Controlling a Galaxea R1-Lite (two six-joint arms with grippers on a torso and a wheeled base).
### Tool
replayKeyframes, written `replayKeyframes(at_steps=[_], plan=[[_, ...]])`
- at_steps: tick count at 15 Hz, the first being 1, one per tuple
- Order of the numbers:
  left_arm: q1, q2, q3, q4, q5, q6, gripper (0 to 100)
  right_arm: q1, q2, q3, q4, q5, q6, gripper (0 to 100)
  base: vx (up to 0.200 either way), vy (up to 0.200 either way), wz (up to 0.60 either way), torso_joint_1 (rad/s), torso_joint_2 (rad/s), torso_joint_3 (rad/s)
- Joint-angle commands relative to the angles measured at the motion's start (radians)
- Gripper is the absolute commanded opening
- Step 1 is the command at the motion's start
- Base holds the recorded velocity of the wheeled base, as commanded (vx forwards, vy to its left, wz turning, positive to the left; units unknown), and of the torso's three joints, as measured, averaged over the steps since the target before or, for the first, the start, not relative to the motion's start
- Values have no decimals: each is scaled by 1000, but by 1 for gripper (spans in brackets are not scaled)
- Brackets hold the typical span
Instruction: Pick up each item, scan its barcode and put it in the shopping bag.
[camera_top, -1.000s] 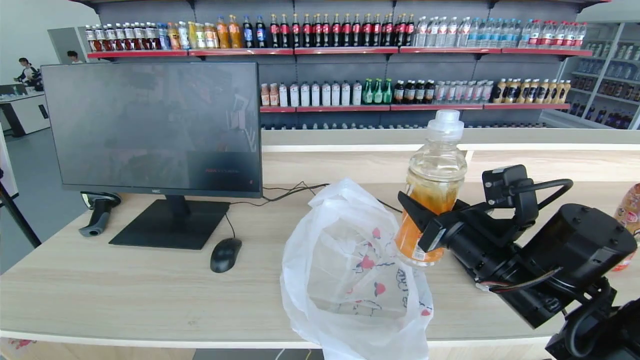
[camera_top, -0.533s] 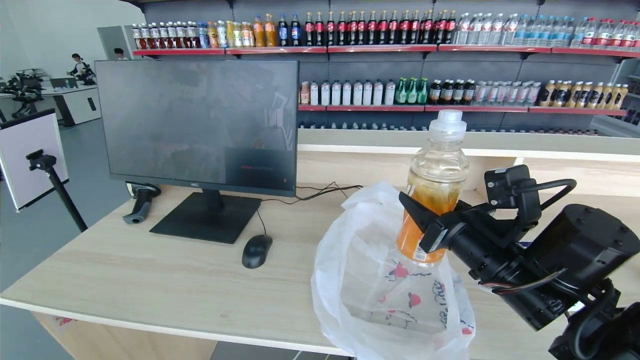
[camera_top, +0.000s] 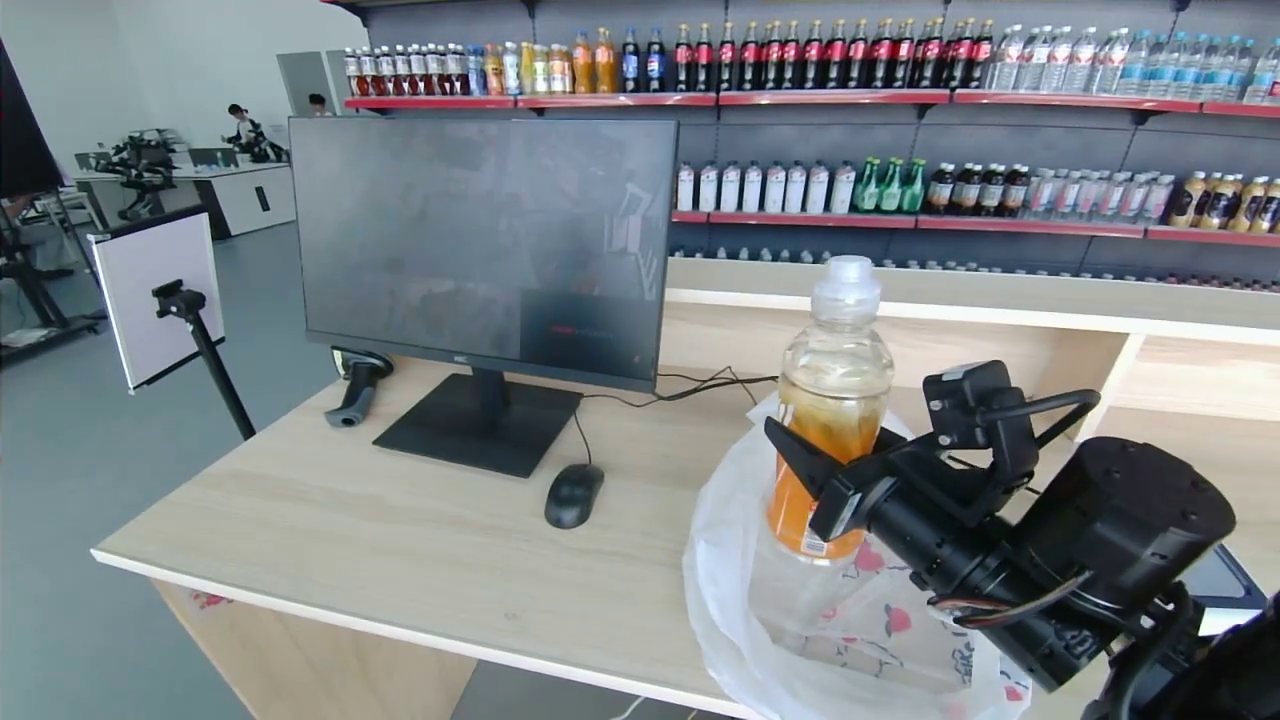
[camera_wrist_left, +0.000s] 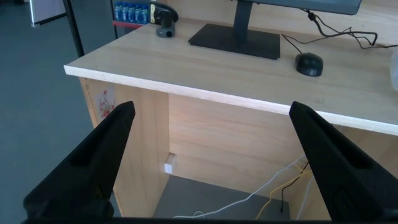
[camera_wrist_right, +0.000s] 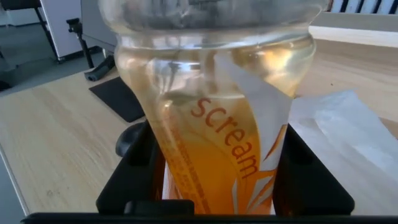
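Observation:
My right gripper (camera_top: 835, 470) is shut on an orange drink bottle (camera_top: 830, 410) with a white cap, held upright above the white plastic shopping bag (camera_top: 800, 610) near the counter's front edge. The right wrist view looks close at the same bottle (camera_wrist_right: 217, 124) between the dark fingers (camera_wrist_right: 134, 168). A handheld barcode scanner (camera_top: 352, 392) lies at the far left, beside the monitor's stand. My left gripper (camera_wrist_left: 211, 155) is held open in front of the counter, a little above the height of its top, with nothing between its fingers (camera_wrist_left: 93, 162).
A dark monitor (camera_top: 485, 250) stands at the back left of the wooden counter (camera_top: 400, 540), with a black mouse (camera_top: 573, 495) and cables beside it. Shelves of drinks (camera_top: 850, 70) line the wall behind. A tripod with a white board (camera_top: 160, 300) stands on the floor left of the counter.
The head camera has swung left, so the whole scene has shifted right. In the picture the bottle and my right gripper sit slightly lower and further left, over the bag.

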Motion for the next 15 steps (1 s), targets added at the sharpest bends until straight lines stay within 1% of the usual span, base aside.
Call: replayKeyframes(at_steps=[1, 3, 5, 6, 8, 15], plan=[[1, 0, 0, 0, -1, -2, 100, -14, 68, -30, -1, -2, 10, 0, 0, 0, 0, 0, 0, 0], [1, 0, 0, -2, 1, -2, 100, -17, 108, -50, -1, -2, 15, 0, 0, 0, 0, 0, 0, 0], [1, 0, 0, -2, 1, -3, 100, -38, 125, -58, -1, -2, 15, 0, 0, 0, 0, 0, 0, 0], [1, 0, 0, 0, 1, -5, 100, -86, 139, -67, -1, -2, 15, 0, 0, 0, 0, 0, 0, 0], [1, 0, 0, -2, 1, -6, 100, -123, 162, -92, -1, 0, 15, 0, 0, 0, 0, 0, 0, 0], [1, 0, 0, -2, -1, -6, 100, -140, 243, -138, -1, 0, 15, 0, 0, 0, 0, 0, 0, 0]])
